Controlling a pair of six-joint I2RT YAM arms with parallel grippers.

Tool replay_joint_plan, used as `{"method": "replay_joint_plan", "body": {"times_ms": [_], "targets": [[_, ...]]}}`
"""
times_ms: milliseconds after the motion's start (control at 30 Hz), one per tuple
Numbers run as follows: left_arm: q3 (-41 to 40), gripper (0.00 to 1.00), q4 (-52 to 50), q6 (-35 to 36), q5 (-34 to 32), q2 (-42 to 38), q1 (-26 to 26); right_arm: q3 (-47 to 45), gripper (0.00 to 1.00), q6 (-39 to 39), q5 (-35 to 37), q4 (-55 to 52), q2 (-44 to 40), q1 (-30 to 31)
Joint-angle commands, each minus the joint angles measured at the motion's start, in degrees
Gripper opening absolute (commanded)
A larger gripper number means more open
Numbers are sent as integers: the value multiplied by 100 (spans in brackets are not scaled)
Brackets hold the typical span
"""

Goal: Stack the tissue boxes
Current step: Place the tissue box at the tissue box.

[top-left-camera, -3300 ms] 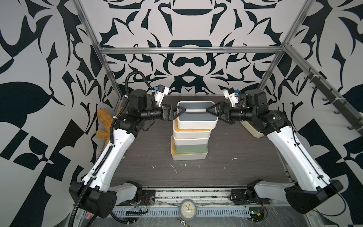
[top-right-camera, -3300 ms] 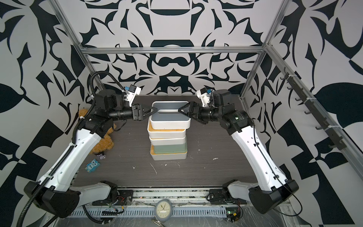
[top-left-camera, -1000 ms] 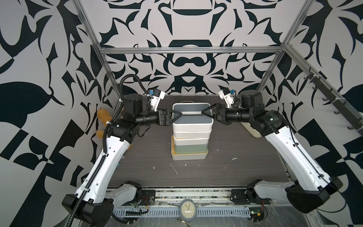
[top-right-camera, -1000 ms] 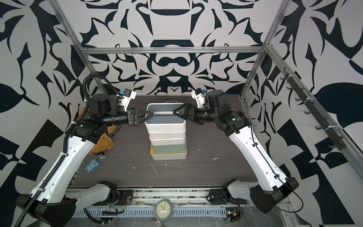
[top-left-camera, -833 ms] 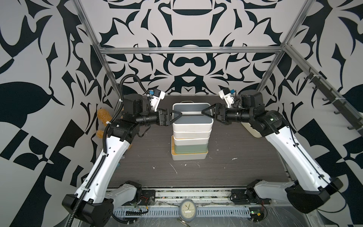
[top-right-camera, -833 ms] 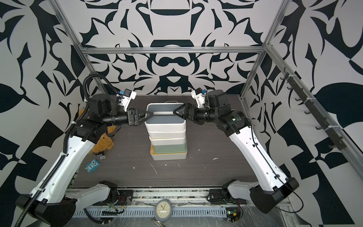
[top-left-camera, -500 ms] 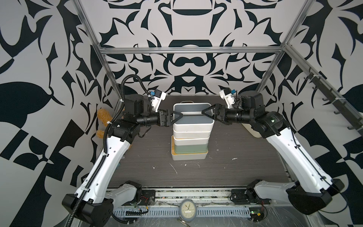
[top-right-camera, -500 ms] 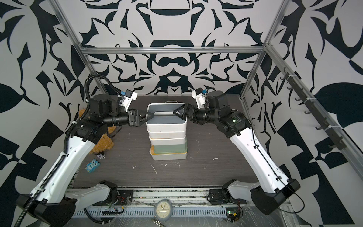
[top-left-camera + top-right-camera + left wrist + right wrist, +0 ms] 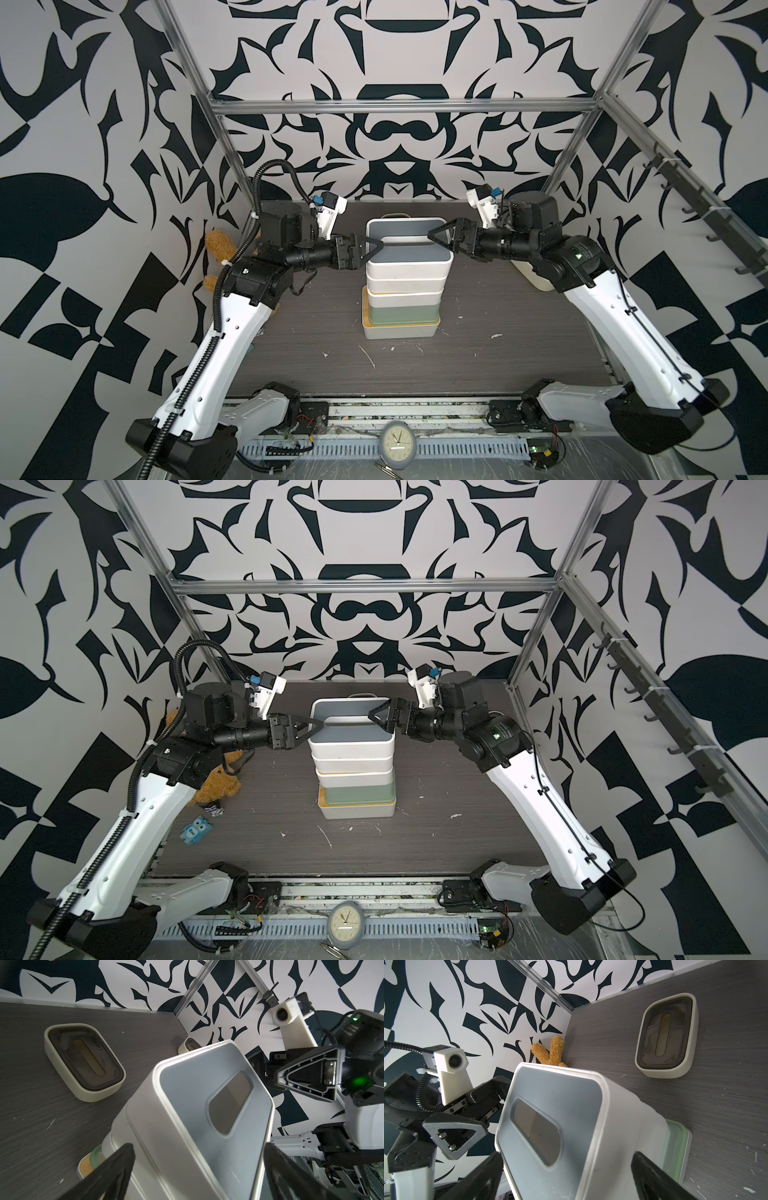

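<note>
With the grey-lidded box point(image 9: 409, 253) seated on top of the stack point(image 9: 401, 309) at mid-bench point(image 9: 519, 332), the left claw point(image 9: 371, 249) stands at its left short end and the right claw point(image 9: 440, 237) at its right short end. Both claws are spread fully wide and straddle those ends; pad contact cannot be confirmed. The box's long axis runs from claw to claw, so any retreat should follow that axis outward. A cream box point(image 9: 83, 1061) lies behind the stack, apart from it.

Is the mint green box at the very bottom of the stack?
No, the mint green box rests on a white bamboo-lidded box, which is the lowest one.
</note>
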Motion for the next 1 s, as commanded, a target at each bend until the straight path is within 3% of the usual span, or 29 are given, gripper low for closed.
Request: {"method": "replay_joint_plan", "body": {"times_ms": [0, 200, 400, 500, 700, 833, 967], "targets": [[213, 99, -128, 139, -267, -168, -8, 247, 99, -215, 208, 26, -154, 15], [149, 99, -107, 226, -803, -416, 32, 460, 100, -405, 975, -344, -243, -254], [0, 99, -82, 161, -1077, -669, 342, 165, 100, -365, 1152, -407, -276, -2145], [-161, 99, 35, -54, -701, -661, 684, -272, 100, -441, 1852, -171, -129, -2794], [-845, 100, 672, -662, 44, -534, 1186, -914, 100, -1226, 3599, 663, 855, -2957], [-1564, 99, 1460, -1223, 623, -516, 1444, -856, 100, -1885, 3684, 1013, 1647, -3064], [-2141, 99, 2085, -1668, 950, -439, 1605, -259, 100, -2372, 3921, 644, 2548, -3157]]}}
